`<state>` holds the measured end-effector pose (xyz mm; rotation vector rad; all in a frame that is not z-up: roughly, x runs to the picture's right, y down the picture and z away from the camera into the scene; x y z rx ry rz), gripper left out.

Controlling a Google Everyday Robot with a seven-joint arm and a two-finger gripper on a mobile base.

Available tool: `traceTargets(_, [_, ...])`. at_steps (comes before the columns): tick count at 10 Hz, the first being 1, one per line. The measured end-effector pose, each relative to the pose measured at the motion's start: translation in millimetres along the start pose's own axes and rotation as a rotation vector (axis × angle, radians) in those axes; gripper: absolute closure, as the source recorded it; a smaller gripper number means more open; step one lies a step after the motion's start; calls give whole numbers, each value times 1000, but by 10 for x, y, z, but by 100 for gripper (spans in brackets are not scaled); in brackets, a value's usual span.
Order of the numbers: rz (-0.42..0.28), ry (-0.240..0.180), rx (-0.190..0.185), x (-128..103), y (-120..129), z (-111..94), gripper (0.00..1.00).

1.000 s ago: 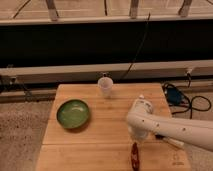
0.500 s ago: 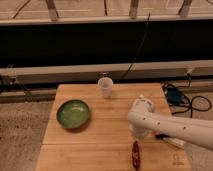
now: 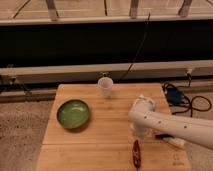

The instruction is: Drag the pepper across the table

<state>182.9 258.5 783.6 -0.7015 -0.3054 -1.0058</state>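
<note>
Dim, soft view; claw (image 3: pixel 140 131) perhaps shadowed.

A broad dark band (image 3: pixel 60 47) fills the upper frame between two pale horizontal rails (image 3: pixel 55 69). Speckled grey floor (image 3: pixel 22 135) lies lower left, and black cables (image 3: pixel 192 102) coil at right. The hand (image 3: pixel 138 134) sits lower right, over the tabletop (image 3: pixel 100 135).

One pepper (image 3: pixel 136 153), one bowl (image 3: pixel 73 113), one cup (image 3: pixel 105 87), one pincer (image 3: pixel 141 131).

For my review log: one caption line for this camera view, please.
White robot arm, pincer low above the wooden table near the pepper; green bowl left, cup at the far edge.
</note>
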Motion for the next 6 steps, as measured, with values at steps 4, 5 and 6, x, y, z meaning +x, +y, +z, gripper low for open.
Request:
traceTargets(4, [11,-4,5,75,4,-5,98])
traceTargets(5, [13,-6,7,87,7,-6,98])
traceTargets(6, [16,-8,10,101,-1,-6,98])
